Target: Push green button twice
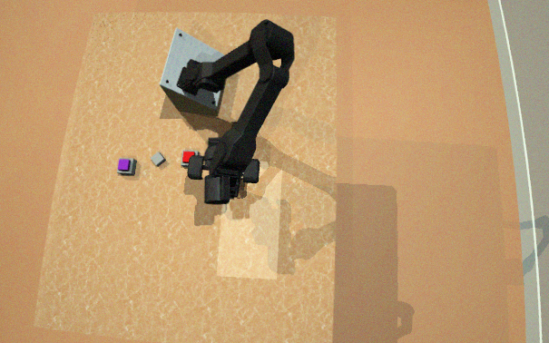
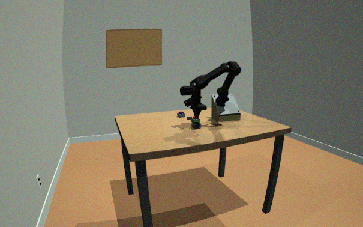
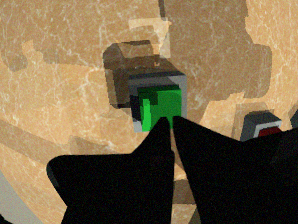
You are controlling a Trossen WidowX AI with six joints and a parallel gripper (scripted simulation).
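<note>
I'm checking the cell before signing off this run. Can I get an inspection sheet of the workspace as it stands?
Surface: wooden table, lighter mottled patch under the work area.
Job's things: green button directly under the fingertips; contact cannot be confirmed.
Clutter: red button beside the wrist; grey block; purple button; all apart from each other.
Grippers: gripper shut, holding nothing, pointing down at the green button.
Cables: nothing seen.
Surroundings: grey base plate carrying the arm; brown board on the wall; grey walls, orange floor.

walls: grey point(image 2: 21, 90) | board: brown point(image 2: 134, 48) | floor: orange point(image 2: 309, 192) | table: wooden, dark legs point(image 2: 147, 141)
</note>
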